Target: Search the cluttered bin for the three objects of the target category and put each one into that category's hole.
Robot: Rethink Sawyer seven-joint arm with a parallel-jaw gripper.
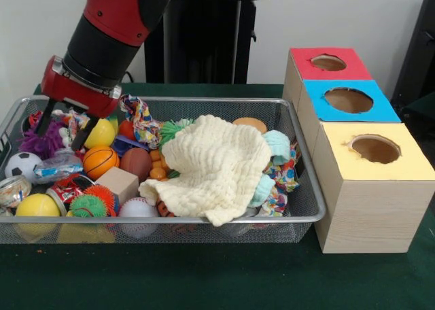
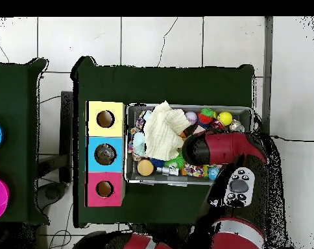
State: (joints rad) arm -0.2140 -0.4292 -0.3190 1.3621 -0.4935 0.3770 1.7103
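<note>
The bin (image 1: 204,219) of silver wire mesh sits on the green table and is full of toys; it also shows in the overhead view (image 2: 185,182). My gripper (image 1: 61,130) is down in its far left corner. The fingers (image 1: 43,122) stand apart, open, over a purple fuzzy toy (image 1: 42,143) and a yellow plastic piece (image 1: 102,132). Three wooden boxes with round holes stand beside the bin: red top (image 1: 306,69), blue top (image 1: 319,107), yellow top (image 1: 408,166). In the overhead view the arm (image 2: 218,148) hides the gripper.
A cream knitted cloth (image 1: 217,164) covers the bin's middle. Around it lie an orange basketball (image 1: 100,162), a soccer ball (image 1: 22,165), a yellow ball (image 1: 37,207), a baseball (image 1: 138,208), a wooden block (image 1: 117,183), a brown ball (image 1: 136,162) and a colourful crumpled thing.
</note>
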